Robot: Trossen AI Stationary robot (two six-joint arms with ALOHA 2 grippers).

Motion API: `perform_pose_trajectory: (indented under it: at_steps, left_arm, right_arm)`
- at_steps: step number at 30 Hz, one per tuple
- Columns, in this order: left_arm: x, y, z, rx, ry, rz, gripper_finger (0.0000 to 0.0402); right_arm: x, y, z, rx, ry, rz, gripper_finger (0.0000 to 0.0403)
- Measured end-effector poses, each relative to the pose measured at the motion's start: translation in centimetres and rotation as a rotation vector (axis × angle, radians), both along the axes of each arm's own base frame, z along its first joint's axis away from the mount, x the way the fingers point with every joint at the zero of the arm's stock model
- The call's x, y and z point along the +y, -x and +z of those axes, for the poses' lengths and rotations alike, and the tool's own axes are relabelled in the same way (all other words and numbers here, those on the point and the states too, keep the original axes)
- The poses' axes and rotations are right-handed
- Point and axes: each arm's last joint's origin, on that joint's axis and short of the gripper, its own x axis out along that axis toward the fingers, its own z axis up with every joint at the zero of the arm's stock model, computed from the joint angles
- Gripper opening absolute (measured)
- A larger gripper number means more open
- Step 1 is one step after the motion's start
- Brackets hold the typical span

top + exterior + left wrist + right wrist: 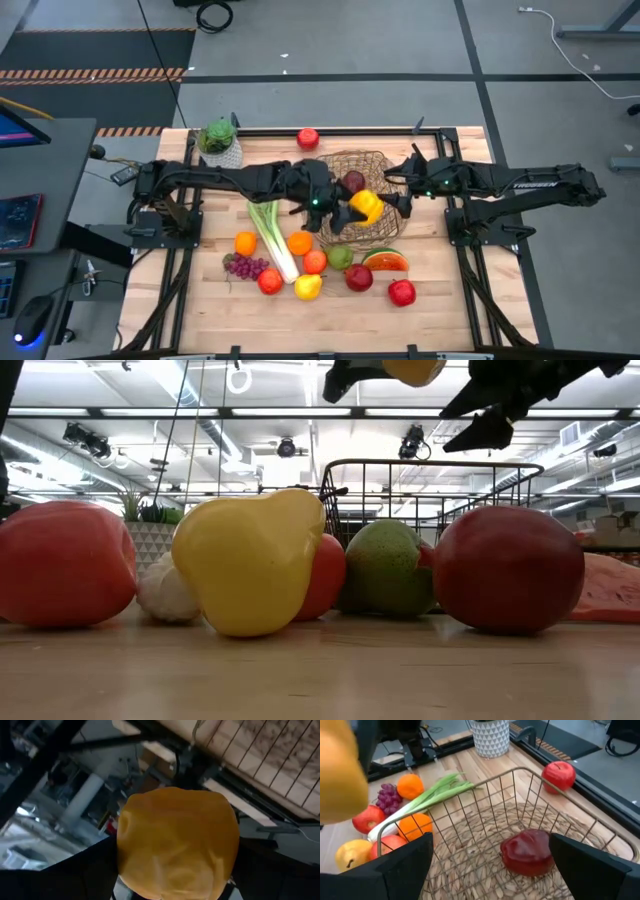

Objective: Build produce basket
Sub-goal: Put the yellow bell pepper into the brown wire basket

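Note:
A yellow pepper (369, 203) hangs over the near part of the round wire basket (375, 170), with my left gripper (360, 210) shut on it. The pepper fills the left wrist view (177, 845). A dark red vegetable (527, 852) lies on the basket's floor. My right gripper (492, 855) stands open just above the basket's right rim, nothing between its fingers. The rest of the produce lies on the table near the basket: a leek (272, 235), oranges (299, 242), grapes (245, 266), a green pear (340, 257), a watermelon slice (385, 261) and red apples (402, 292). My left gripper pinches the yellow pepper between its two fingers (90, 865), one on each of two opposite sides (125, 850). The fingers reach in from the table's left, slanting a little downward. The pepper is lifted clear, above the basket's rim (430, 465).
A small potted plant (220, 142) stands at the far left of the table and a lone red apple (308, 138) at the far edge. In the low view a yellow pear (250, 560) and apples (505, 570) crowd the near side. Bare wood lies along the near edge.

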Motion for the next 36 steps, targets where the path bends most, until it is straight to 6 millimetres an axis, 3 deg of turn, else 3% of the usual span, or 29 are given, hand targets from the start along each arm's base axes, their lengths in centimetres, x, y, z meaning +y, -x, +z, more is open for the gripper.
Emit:
perform_pose_trajectory:
  at_steps: [14, 18, 22, 28, 36]
  left_arm:
    - [-3.1, -0.3, -1.1, 0.035, -0.051, -0.083, 0.0330]
    - [-3.0, -0.5, -0.7, 0.007, 0.036, -0.044, 0.0330]
    - [-1.7, -0.6, -0.5, 0.018, 0.287, 0.083, 0.0330]
    - [1.6, -0.7, -0.6, 0.059, 0.888, 0.392, 0.0330]
    - [10.1, 0.6, -1.3, -0.049, 1.517, 0.925, 0.0330]
  right_arm:
    - [0.2, 0.1, -0.2, 0.010, -0.028, -0.026, 0.0400]
    - [0.3, 0.1, -0.2, 0.010, -0.027, -0.024, 0.0400]
    - [0.1, 0.1, -0.2, 0.014, -0.009, -0.041, 0.0400]
    - [-0.4, 0.2, -0.1, 0.023, 0.023, -0.063, 0.0400]
    - [-1.5, 0.8, 0.5, -0.008, 0.077, -0.110, 0.0400]
